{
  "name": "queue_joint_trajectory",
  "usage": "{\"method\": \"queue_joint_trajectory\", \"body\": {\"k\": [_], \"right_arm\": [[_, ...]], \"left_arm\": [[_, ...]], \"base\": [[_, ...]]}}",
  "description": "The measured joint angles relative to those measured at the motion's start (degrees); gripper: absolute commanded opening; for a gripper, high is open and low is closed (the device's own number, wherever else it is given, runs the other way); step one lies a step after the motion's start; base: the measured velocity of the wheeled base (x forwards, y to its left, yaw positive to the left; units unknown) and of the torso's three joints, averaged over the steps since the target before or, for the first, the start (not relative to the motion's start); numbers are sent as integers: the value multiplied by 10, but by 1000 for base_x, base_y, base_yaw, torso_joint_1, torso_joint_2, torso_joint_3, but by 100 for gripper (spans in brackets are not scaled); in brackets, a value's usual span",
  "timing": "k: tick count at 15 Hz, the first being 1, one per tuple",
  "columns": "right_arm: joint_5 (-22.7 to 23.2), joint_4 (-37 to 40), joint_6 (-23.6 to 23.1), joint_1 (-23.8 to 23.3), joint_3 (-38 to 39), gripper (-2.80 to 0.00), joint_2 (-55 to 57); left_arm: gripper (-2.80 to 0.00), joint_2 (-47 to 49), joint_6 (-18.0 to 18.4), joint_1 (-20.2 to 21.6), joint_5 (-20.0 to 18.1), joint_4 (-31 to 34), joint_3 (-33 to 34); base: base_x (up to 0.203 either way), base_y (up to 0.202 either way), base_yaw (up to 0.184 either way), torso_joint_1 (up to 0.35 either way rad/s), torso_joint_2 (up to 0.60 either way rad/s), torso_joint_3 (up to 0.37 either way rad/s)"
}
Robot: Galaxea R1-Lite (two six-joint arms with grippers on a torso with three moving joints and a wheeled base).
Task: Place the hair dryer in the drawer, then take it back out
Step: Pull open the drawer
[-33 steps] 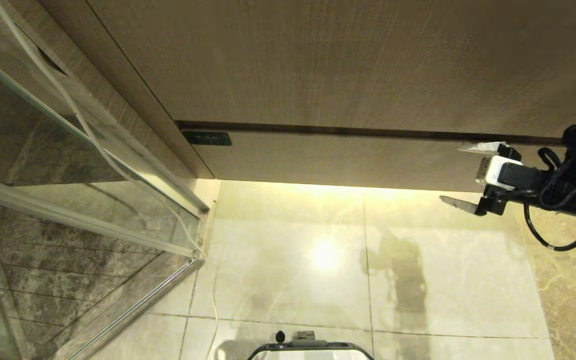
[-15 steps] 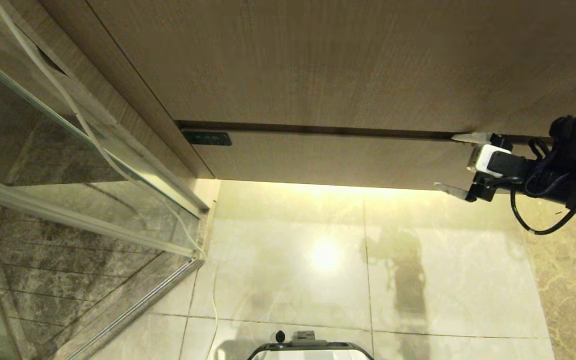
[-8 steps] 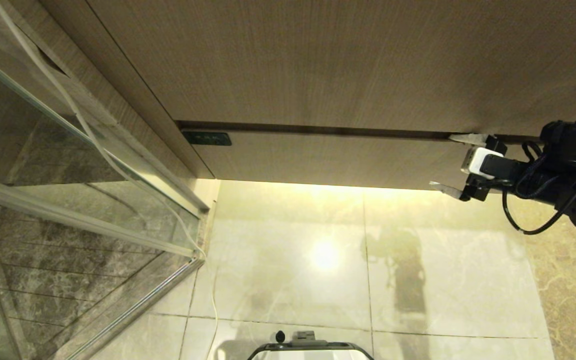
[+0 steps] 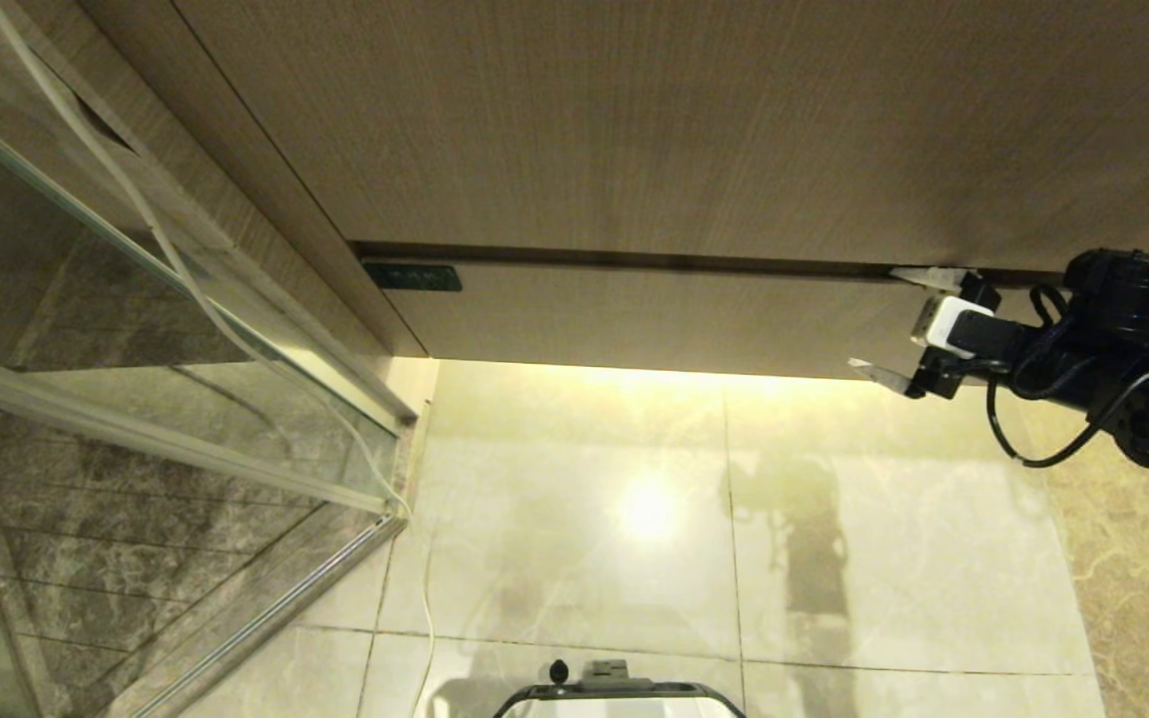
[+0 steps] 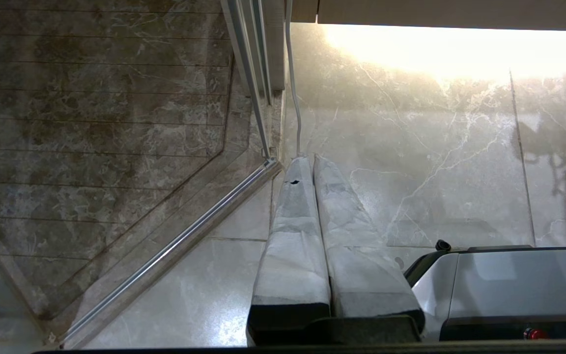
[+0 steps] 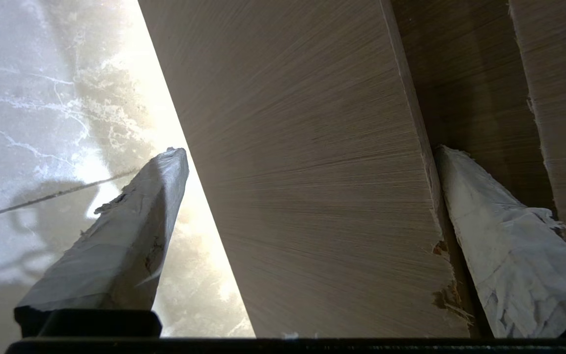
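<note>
Right gripper [image 4: 884,321] spread wide, I see it straddling the closed drawer [image 4: 654,314] front: one finger [image 6: 499,236] in the gap above its top edge, the other below. Hair dryer nowhere visible. Left gripper [image 5: 312,167] pressed together, parked.

Bright, warm light spills from beneath the wood-grain cabinet [image 4: 654,319], glaring off the glossy pale marble floor [image 4: 648,511]; soft arm shadows, edges slightly bowed.
</note>
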Motion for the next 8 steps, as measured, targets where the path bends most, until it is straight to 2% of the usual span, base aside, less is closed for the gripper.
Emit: {"method": "queue_joint_trajectory", "body": {"k": [8], "right_arm": [[-7,4,37,1,14,0,0]], "left_arm": [[-280,0,0,0,0,0,0]], "base": [[0,0,0,0,0,0]]}}
